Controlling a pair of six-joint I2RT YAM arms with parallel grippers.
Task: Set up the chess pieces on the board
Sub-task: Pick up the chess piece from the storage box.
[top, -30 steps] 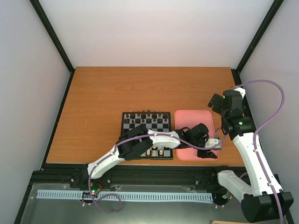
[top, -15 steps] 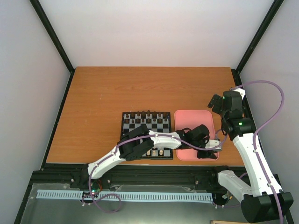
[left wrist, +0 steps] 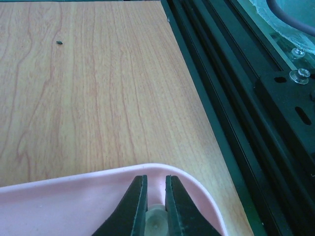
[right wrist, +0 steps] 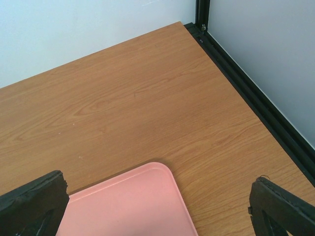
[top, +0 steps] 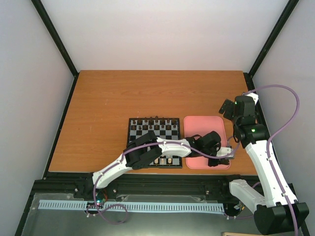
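Left wrist view | left jaws had just closed on a pale chess piece (left wrist: 156,221) in a corner of the pink tray (left wrist: 59,201) | right jaws gaped wide, empty | board (top: 157,127), just beside the tray, awaited the piece.

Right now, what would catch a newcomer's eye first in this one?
The left arm stretches across the board to the near right corner of the pink tray, where the left hand is shut on a tiny pale chess piece. Next comes the right hand, hanging wide open near the tray's far right corner and holding nothing.
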